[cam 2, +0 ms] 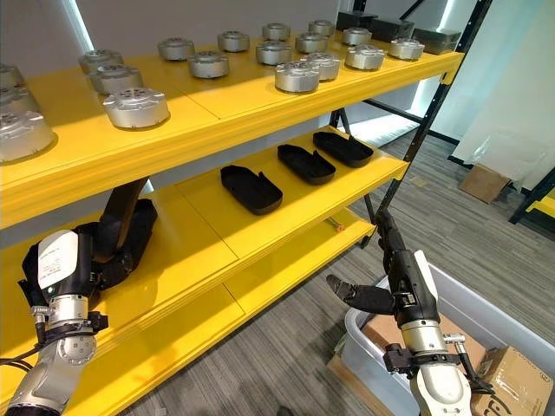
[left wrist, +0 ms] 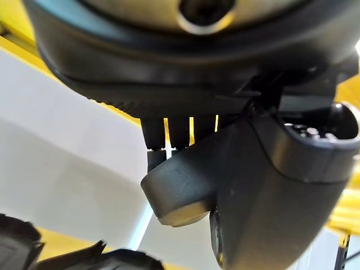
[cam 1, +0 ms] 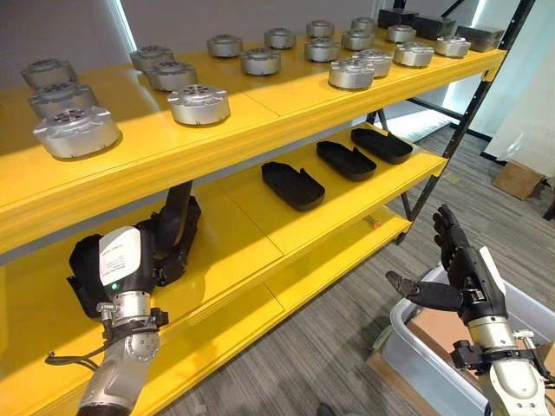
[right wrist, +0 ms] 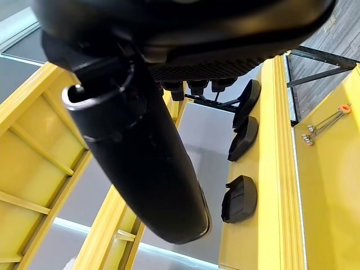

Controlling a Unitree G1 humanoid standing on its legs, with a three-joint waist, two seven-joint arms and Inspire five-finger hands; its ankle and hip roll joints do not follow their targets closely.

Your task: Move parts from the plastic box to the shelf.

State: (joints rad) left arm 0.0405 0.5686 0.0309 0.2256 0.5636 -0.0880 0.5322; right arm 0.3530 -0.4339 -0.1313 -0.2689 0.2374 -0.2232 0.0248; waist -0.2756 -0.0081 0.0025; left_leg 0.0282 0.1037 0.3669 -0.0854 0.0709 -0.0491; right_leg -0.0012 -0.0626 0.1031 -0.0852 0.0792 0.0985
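- as the shelf point(cam 1: 260, 121) stands, much of the job looks done: three black moulded parts point(cam 1: 292, 185) lie in a row on the middle level, each apart from its neighbour; silver round parts point(cam 1: 199, 103) sit spread over the top level.
- a fourth dark part point(cam 1: 178, 227): on the middle level at the robot's left, with the left hand point(cam 1: 117, 269) at it. it appears to be arriving at its place rather than set down; whether it rests on the board i cannot tell.
- left hand: fingers in a row running past the part, thumb closed against it in the left wrist view, so i judge it to be grasping the part.
- right hand point(cam 2: 403, 282): raised over the plastic box point(cam 2: 486, 314) on the floor at the robot's right, fingers straight and pointing up, thumb held out sideways, nothing in it, touching nothing.
- plastic box: clear-walled; brown card shows inside, no further part can be made out from here.
- left to do, by my reckoning: release the fourth part, then check the box for more.
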